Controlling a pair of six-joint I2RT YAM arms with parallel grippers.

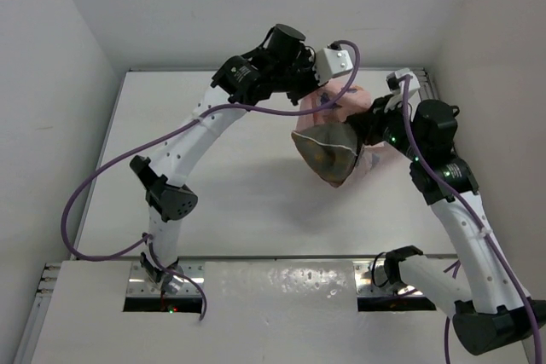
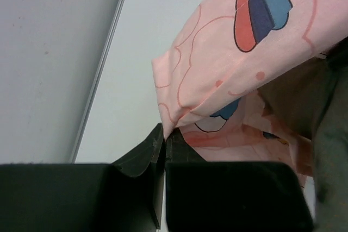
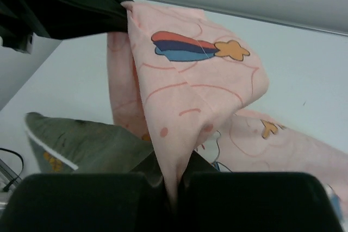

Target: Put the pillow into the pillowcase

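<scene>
The pink printed pillowcase (image 1: 348, 101) is lifted off the table at the back right, held between both grippers. My left gripper (image 1: 311, 85) is shut on one fold of its edge (image 2: 164, 133). Opposite it, my right gripper (image 1: 368, 127) is shut on another fold of the cloth (image 3: 175, 173). The pillowcase (image 3: 196, 91) stretches from my right jaws up to the left gripper's black fingers (image 3: 81, 9). The olive-brown pillow (image 1: 328, 156) with its pale piped edge lies below the raised cloth, partly under it. It shows low on the left in the right wrist view (image 3: 87, 145). The pillowcase (image 2: 239, 69) fills the upper right of the left wrist view.
The white table (image 1: 230, 168) is boxed in by pale walls on the left, back and right. A metal rail (image 1: 424, 83) runs along the far right edge. Purple cables (image 1: 94, 185) loop off both arms. The arm bases stand at the near edge.
</scene>
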